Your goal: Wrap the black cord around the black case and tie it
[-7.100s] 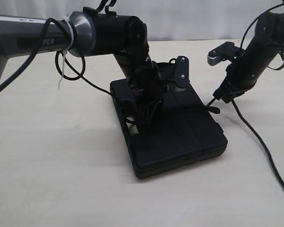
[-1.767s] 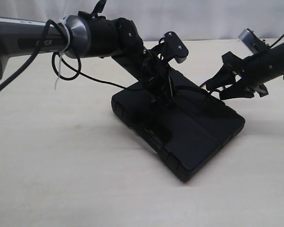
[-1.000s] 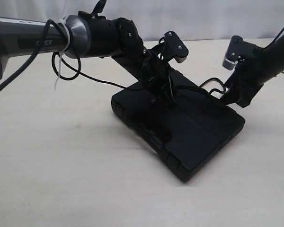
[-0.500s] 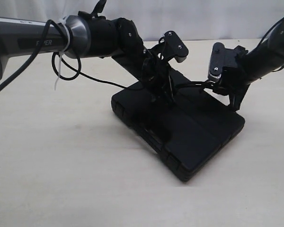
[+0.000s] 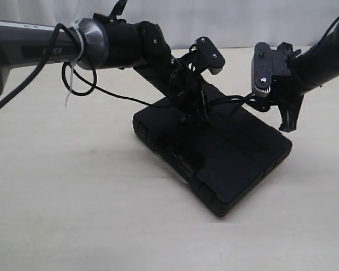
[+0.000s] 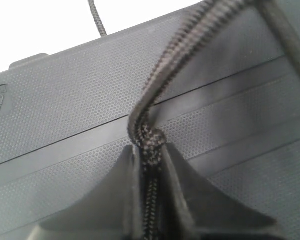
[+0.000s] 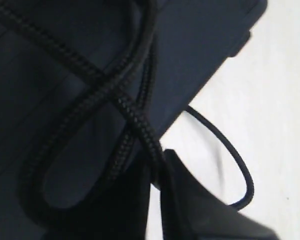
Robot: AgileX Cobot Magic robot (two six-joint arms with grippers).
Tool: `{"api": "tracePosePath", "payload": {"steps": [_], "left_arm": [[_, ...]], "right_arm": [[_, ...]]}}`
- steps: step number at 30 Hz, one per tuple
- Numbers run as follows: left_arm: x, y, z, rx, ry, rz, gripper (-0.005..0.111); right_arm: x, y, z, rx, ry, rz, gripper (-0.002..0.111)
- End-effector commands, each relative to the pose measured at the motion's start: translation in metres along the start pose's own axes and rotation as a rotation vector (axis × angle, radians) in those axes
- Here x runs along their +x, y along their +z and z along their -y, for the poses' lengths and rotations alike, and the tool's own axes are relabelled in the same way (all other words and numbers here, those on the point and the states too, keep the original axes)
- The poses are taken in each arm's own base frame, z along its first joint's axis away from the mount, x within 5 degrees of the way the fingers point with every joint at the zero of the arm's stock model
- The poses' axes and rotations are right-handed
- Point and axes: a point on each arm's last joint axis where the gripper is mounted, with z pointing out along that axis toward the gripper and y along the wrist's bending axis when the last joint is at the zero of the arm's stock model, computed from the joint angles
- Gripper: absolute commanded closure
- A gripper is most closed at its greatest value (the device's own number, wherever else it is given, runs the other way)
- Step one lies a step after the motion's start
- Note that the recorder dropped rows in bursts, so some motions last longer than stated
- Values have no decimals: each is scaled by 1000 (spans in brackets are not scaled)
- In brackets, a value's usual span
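Exterior view
- black case (image 5: 231,164): flat on the pale table (image 5: 73,197), one corner toward the camera
- black cord (image 5: 233,101): strung in loose bends above the far half of the case top, between the two grippers
- left gripper (image 5: 193,113): lowered onto the far left part of the case; fingers lost in the dark clutter, closure not readable here
- right gripper (image 5: 287,125): at the case's far right edge, fingers pointing down
- cable (image 5: 110,96): thin, black, looping off the left arm, bound by a white zip tie (image 5: 73,79)

Left wrist view
- left gripper (image 6: 149,150): fingers pressed together on the black cord (image 6: 190,45), a small knot sitting at the tips
- cord: rises slanting off the dotted, grooved top of the case (image 6: 65,110)

Right wrist view
- right gripper (image 7: 157,170): fingers closed, pinching the black cord (image 7: 90,95) at the tips
- cord: two strands crossing over the case (image 7: 200,45), forming a loop; a thinner strand arcs over the table (image 7: 275,75) beside the case's edge
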Motion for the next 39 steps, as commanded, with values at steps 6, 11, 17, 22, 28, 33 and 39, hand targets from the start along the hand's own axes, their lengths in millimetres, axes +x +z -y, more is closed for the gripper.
{"api": "tracePosePath", "payload": {"steps": [6,11,17,22,28,33,39], "left_arm": [[-4,0,-1,-26,27,29,103],[-3,0,0,-20,66,19,69],[-2,-5,4,23,111,-13,47],[-4,-27,14,114,167,-85,47],[-11,-44,38,348,84,-64,47],[-26,-34,51,387,157,111,48],[-24,-12,41,259,122,131,48]], "right_arm": [[-20,12,-19,30,-212,-18,104],[-24,13,-20,33,-237,-20,104],[-24,13,-20,37,-235,-20,104],[-24,13,-19,46,-235,-21,104],[-24,13,-18,57,-227,-18,104],[-25,13,-18,59,-217,-13,104],[-25,13,-17,68,-207,-8,104]]}}
